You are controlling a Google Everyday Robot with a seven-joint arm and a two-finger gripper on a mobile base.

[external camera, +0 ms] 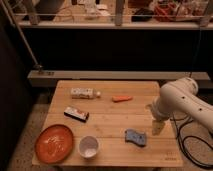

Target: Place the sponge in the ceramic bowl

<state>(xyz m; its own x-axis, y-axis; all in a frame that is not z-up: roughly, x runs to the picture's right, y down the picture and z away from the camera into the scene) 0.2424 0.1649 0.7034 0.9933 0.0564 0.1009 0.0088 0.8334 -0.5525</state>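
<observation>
The sponge [135, 137], a small flat blue-grey pad, lies on the wooden table [110, 120] toward the front right. The ceramic bowl [54, 143], wide and orange-red, sits at the front left corner. My gripper [157, 128] hangs from the white arm [182, 102] at the table's right side, just right of the sponge and well above it, not touching it.
A white cup [89, 146] stands between bowl and sponge. A dark red-and-white packet [76, 113] lies left of centre, a white bottle [83, 93] on its side at the back, an orange carrot-like piece [122, 98] beside it. Black cables [192, 145] trail off the right edge.
</observation>
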